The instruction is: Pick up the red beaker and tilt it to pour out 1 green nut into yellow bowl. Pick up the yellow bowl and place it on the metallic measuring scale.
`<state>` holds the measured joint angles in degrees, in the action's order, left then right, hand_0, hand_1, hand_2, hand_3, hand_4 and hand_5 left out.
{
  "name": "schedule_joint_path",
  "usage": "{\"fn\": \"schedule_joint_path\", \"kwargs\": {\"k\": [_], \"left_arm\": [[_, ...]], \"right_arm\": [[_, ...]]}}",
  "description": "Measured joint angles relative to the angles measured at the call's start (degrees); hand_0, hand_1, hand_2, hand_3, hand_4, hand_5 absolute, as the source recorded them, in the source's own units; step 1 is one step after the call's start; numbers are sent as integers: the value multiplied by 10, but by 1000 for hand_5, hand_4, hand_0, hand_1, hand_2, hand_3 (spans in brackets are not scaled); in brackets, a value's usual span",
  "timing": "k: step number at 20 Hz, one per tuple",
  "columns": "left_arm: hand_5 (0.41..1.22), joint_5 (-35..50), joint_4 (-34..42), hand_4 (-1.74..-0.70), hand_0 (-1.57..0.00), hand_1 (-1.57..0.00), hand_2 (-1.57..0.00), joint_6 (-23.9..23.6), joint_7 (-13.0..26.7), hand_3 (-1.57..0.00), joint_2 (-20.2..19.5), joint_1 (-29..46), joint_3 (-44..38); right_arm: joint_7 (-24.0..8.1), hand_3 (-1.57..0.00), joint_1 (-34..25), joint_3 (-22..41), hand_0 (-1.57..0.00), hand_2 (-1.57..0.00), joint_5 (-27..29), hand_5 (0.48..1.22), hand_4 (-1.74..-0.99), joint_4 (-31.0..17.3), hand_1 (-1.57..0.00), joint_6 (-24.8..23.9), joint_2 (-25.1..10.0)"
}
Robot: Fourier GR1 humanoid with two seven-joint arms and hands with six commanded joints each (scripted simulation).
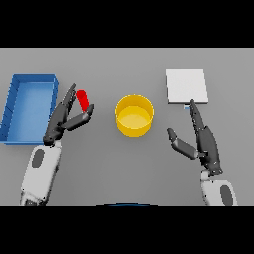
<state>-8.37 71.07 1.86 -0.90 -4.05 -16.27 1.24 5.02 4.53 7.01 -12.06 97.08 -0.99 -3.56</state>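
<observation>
Looking down from the head view, we are seeing our left hand with relaxed, spread fingers beside the red beaker, which is slanting up-left between fingers and thumb; the yellow bowl is sitting just right, our right hand lying open below the measuring scale.

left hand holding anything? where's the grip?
Left hand is at the red beaker, fingers open, thumb by its lower end; it is not gripped. Right hand holds nothing.
</observation>
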Motion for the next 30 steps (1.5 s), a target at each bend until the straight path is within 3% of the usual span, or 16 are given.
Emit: {"fn": "schedule_joint_path", "kwargs": {"k": [8, 10, 15, 17, 19, 20, 22, 24, 27, 30], "left_arm": [[673, -26, -112, -1207, 1, 1, 1, -32, -12, 1, 10, -87, -13], [687, -26, -137, -1228, 1, 1, 1, -35, -29, 1, 14, -99, -17], [738, 4, -198, -1328, -4, -7, -54, -42, -96, -37, 33, -129, -52], [787, 12, -221, -1401, -207, -230, -287, -42, -113, -254, 37, -138, -64], [943, 8, -232, -1471, -551, -588, -662, -65, -119, -728, 46, -144, -69], [999, 1, -234, -1519, -755, -783, -844, -81, -116, -884, 44, -148, -69], [1079, -30, -242, -1589, -1049, -1067, -1106, -105, -101, -1058, 46, -161, -54], [1130, -35, -247, -1636, -1237, -1248, -1273, -109, -114, -1154, 45, -162, -48], [1174, -28, -248, -1542, -1400, -1406, -1419, -99, -126, -1357, 41, -160, -49], [1157, -2, -242, -1639, -1483, -1486, -1493, -81, -138, -1462, 49, -156, -61]], "right_arm": [[-3, 1, 2, -7, 1, 1, 15, 639, -1240, 6, 1, 4, -1], [5, 1, 6, -4, 1, 1, 8, 642, -1242, 6, 1, 2, 1], [-10, 1, 3, -8, 1, 1, 14, 644, -1244, 12, 1, 3, -2], [-15, 1, -2, -9, 1, 1, 18, 645, -1240, 8, 1, 5, -2], [-12, 1, 3, -6, 1, 1, 10, 648, -1237, 10, 1, 0, 1], [-7, 1, 7, -1, 1, 1, 6, 648, -1239, 11, 1, -1, 4], [-14, 1, -1, -11, 1, 1, 16, 648, -1239, 12, 1, 2, -3], [-9, 1, 5, -7, 1, 1, 9, 650, -1242, 4, 1, 0, 1], [2, 1, 6, -9, 1, 1, 20, 644, -1255, 6, 1, 4, 3], [3, 1, 6, -7, 1, 1, 15, 645, -1248, 9, 1, 4, 1]]}}
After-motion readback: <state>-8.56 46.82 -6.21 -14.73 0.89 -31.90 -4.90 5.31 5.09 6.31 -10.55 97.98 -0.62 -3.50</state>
